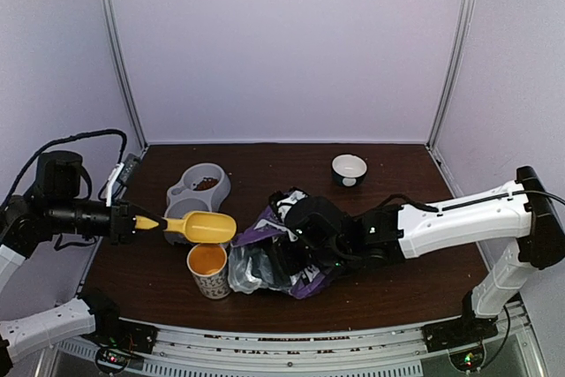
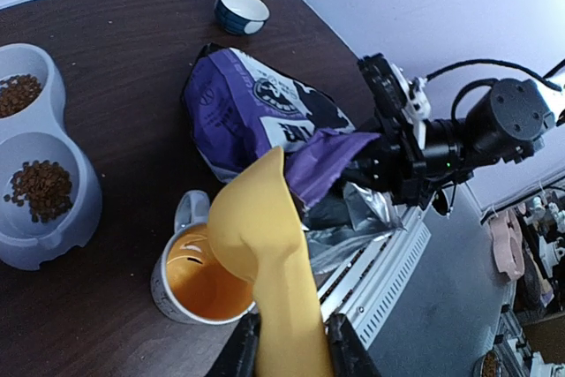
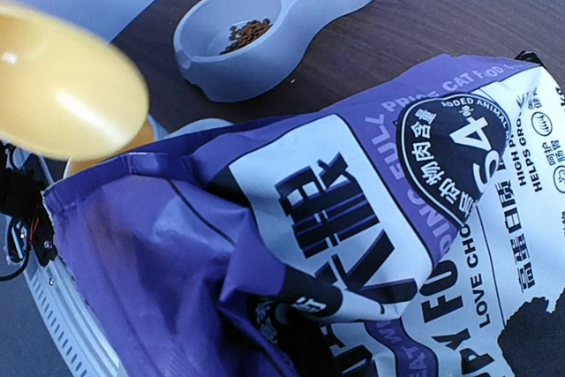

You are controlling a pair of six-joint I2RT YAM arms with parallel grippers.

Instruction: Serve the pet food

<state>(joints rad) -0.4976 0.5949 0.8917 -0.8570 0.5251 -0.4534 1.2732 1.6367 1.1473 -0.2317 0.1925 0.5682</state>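
Pet food [image 2: 40, 187] lies as brown kibble in both wells of the grey double bowl [image 2: 88, 218], also seen from above [image 1: 207, 184]. My left gripper [image 2: 287, 350] is shut on the handle of a yellow scoop [image 2: 265, 227]. The scoop's bowl [image 1: 208, 227] hovers just above an orange-lined mug [image 1: 208, 269], and no kibble shows in it. The purple food bag [image 1: 274, 253] lies crumpled right of the mug. My right gripper [image 1: 305, 240] is shut on a fold of the bag near its open end. In the right wrist view the bag [image 3: 353, 218] hides the fingers.
A small dark bowl [image 1: 349, 169] with a white inside stands at the back right. The double bowl [image 1: 181, 190] sits at the back left, behind the scoop. The mug and the bag are close to the table's front edge and the metal rail [image 2: 388, 271].
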